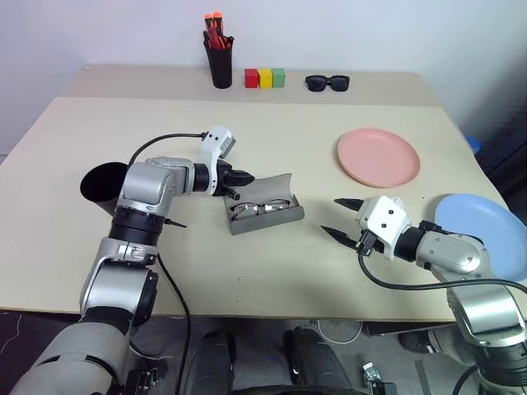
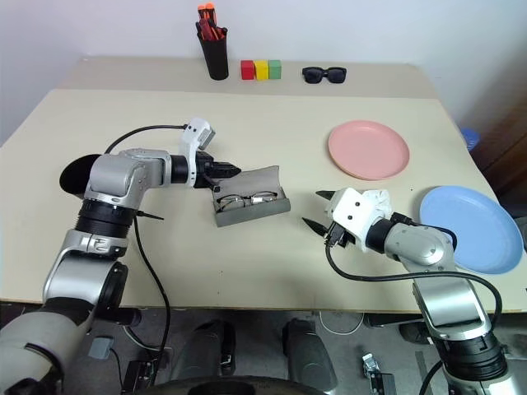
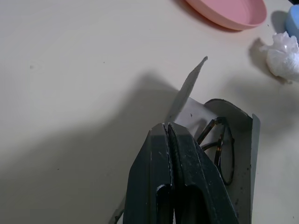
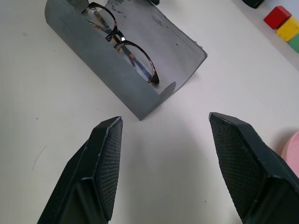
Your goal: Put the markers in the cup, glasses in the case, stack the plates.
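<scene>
The grey case [image 1: 265, 216] lies open at the table's middle, its lid [image 1: 276, 185] standing up at the back. The wire-rimmed glasses [image 1: 251, 207] rest inside it, also clear in the right wrist view [image 4: 124, 44]. My left gripper [image 1: 245, 175] is shut on nothing, its tips at the lid's left end [image 3: 187, 88]; whether they touch is unclear. My right gripper [image 1: 339, 219] stands open and empty to the right of the case. The pink plate [image 1: 378, 156] and the blue plate [image 1: 486, 234] lie apart on the right. The black cup [image 1: 99, 183] is partly behind my left arm. The markers are in plain view.
At the back stand a slim black pen holder [image 1: 220, 62] with orange-capped markers, a row of red, yellow and green blocks [image 1: 265, 78], and black sunglasses [image 1: 328, 81]. The blue plate reaches the table's right edge.
</scene>
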Controlling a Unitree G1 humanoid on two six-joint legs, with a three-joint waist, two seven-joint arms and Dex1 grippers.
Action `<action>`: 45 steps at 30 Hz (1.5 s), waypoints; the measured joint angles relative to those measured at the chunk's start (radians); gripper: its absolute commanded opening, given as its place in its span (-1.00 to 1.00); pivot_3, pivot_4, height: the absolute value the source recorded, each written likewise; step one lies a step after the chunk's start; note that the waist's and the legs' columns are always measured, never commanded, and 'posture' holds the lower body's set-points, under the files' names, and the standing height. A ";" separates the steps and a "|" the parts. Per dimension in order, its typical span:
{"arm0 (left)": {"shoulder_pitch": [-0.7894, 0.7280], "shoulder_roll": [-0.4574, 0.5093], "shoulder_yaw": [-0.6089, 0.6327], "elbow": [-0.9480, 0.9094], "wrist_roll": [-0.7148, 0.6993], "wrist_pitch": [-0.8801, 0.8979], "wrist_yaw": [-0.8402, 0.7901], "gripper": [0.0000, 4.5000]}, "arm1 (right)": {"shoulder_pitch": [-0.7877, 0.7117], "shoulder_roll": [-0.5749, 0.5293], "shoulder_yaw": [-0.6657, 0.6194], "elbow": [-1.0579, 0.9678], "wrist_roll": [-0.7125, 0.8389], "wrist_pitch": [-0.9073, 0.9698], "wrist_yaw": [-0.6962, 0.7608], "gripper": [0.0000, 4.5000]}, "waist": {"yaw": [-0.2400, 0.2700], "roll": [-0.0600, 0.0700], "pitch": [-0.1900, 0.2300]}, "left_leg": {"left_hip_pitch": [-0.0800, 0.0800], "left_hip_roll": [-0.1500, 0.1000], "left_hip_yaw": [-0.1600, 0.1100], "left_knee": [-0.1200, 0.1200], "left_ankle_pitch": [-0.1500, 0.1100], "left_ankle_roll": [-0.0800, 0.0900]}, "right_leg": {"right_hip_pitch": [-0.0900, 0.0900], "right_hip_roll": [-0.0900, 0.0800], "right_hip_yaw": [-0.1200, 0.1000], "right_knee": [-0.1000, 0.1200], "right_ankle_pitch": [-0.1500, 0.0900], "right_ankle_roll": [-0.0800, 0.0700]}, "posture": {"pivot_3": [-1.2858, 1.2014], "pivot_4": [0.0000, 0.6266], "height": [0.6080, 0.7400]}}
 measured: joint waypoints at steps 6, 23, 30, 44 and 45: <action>0.104 0.068 -0.064 -0.200 -0.032 -0.004 -0.069 -0.99 | -0.022 0.000 0.004 0.009 0.001 0.002 -0.011 0.33 | 0.000 0.000 0.000 | 0.000 0.000 0.000 0.000 0.000 0.000 | 0.000 0.000 0.000 0.000 0.000 0.000 | 0.03 -0.52 0.78; 0.032 -0.066 0.137 -0.158 -0.120 0.038 0.185 -0.99 | -0.157 0.003 0.054 0.159 -0.014 0.017 -0.044 0.33 | 0.002 0.000 0.000 | 0.000 0.000 0.000 0.001 0.000 0.000 | 0.000 0.000 0.000 0.000 0.000 0.000 | 0.03 -0.52 0.78; -0.098 -0.112 0.205 0.160 -0.076 0.068 0.379 -0.99 | -0.161 0.008 0.057 0.125 0.061 0.020 0.008 0.33 | -0.002 0.000 0.000 | 0.000 0.000 0.000 0.000 0.000 0.000 | 0.000 0.000 0.000 0.000 0.000 0.000 | 0.03 -0.52 0.78; -0.082 -0.031 0.070 0.179 -0.082 0.071 0.120 -0.99 | -0.009 -0.035 -0.003 -0.045 0.224 0.134 0.045 0.33 | -0.002 0.000 0.000 | 0.000 0.000 0.000 0.000 0.000 0.000 | 0.000 0.000 0.000 0.001 0.000 0.000 | 0.03 -0.52 0.78; -0.066 -0.023 0.063 0.148 -0.088 0.072 0.103 -0.99 | -0.009 -0.035 -0.004 -0.046 0.225 0.134 0.041 0.33 | -0.003 0.000 0.000 | 0.000 0.000 0.000 0.000 0.000 0.000 | 0.000 0.000 0.000 0.001 0.000 0.000 | 0.03 -0.52 0.78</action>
